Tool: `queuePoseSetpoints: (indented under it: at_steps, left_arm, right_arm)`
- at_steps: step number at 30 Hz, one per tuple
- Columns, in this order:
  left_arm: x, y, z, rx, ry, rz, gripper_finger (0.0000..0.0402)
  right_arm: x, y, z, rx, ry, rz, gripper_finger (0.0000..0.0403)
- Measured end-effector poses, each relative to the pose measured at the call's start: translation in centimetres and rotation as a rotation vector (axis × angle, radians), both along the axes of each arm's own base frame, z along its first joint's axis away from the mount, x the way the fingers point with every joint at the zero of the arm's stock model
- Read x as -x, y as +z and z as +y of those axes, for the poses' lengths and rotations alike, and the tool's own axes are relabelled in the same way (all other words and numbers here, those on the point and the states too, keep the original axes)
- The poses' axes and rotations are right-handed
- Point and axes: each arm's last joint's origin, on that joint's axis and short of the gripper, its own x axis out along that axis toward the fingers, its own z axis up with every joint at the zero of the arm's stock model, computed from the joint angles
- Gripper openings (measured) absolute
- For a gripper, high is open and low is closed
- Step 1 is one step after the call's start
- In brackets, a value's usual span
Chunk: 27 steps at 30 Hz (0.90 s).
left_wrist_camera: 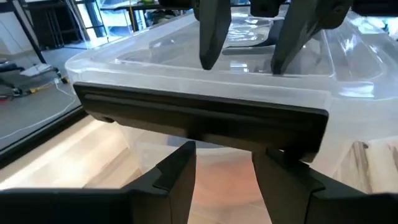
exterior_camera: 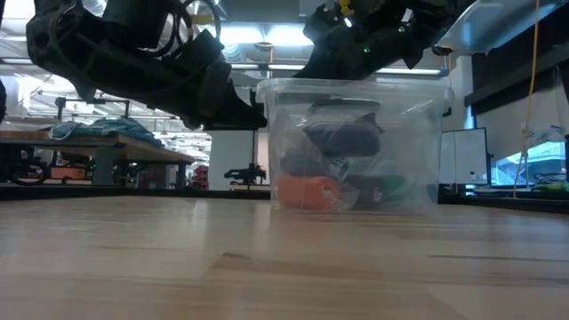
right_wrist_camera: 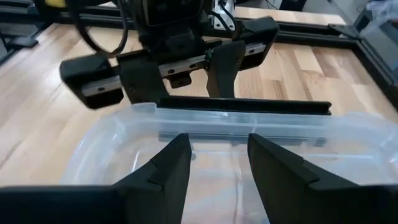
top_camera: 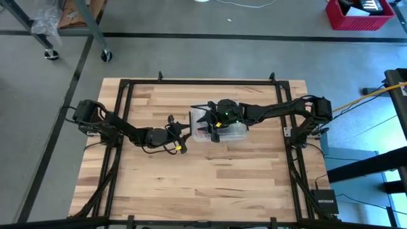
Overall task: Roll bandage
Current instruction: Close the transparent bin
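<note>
Claws from both arms meet at a clear plastic box (top_camera: 219,130) near the middle of the worktop (top_camera: 210,184), seen from above: the left claw (top_camera: 189,131) at the box's nine o'clock edge, the right claw (top_camera: 215,119) over its lid from three o'clock. A red crate (top_camera: 359,14) sits on the floor at one o'clock, well apart.

From worktop height, the box (exterior_camera: 356,147) stands lidded, with dark, orange and green items inside; a dark bundle (exterior_camera: 342,133) could be the bandage, though that cannot be told for sure.

The left wrist camera shows the left claw (left_wrist_camera: 225,165) partly open just below the box's black latch (left_wrist_camera: 199,115), seemingly placed to lift it. The right arm's fingers (left_wrist_camera: 214,31) hang over the lid.

The right wrist camera shows the right claw (right_wrist_camera: 219,158) partly open, holding nothing, above the lid (right_wrist_camera: 236,155), likely to steady it, with the left claw (right_wrist_camera: 186,68) facing it across the latch (right_wrist_camera: 245,106).

No bandage lies on the worktop; the shut lid stands in the way of any rolling.
</note>
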Motion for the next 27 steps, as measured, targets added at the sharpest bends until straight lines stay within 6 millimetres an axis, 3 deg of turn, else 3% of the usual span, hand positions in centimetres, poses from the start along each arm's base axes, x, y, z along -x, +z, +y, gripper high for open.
queuePoseSetpoints:
  at_steps: [6, 11, 27]
  left_arm:
    - [-0.9, 0.6, -0.2, -0.058, -0.008, 0.052, 0.0153]
    - [-1.6, 2.0, -0.4, -0.054, -0.006, 0.198, 0.0153]
    - [-2.4, 8.3, -0.1, -0.032, -0.016, 0.598, 0.0153]
  right_arm:
    - [-0.6, -1.2, 0.1, -0.059, -0.013, 0.021, 0.0168]
    - [-0.6, -1.4, 0.2, -0.068, -0.023, 0.033, 0.0168]
    - [-0.7, -1.4, 0.2, -0.067, -0.024, 0.021, 0.0168]
